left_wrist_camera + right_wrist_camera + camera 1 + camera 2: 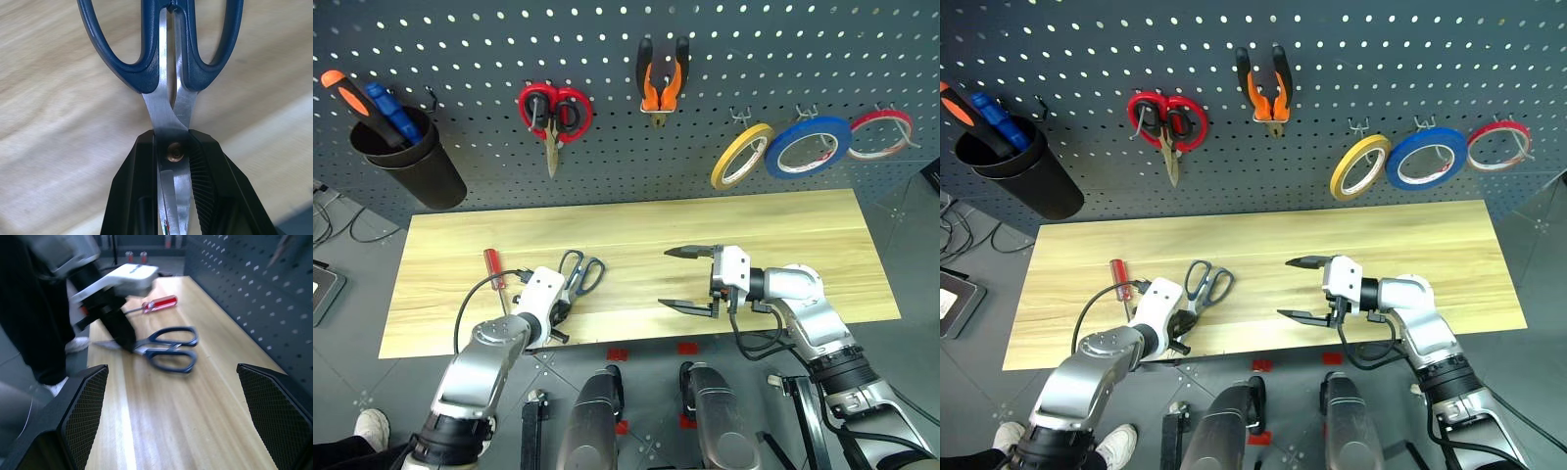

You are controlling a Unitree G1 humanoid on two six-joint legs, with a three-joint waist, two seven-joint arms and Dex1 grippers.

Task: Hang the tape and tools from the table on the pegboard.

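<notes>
The dark-looped scissors [578,275] are pinched at the pivot by the left gripper [171,161] on the table [822,245]. The right gripper [687,279] is spread wide. Next, a lift is needed toward the pegboard [607,147] at twelve o'clock.

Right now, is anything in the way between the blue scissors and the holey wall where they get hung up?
Nothing visible blocks it. The left tool is shut on the scissors, and only bare table lies before the pegboard.

No legible text, label, brand or number on any object
</notes>
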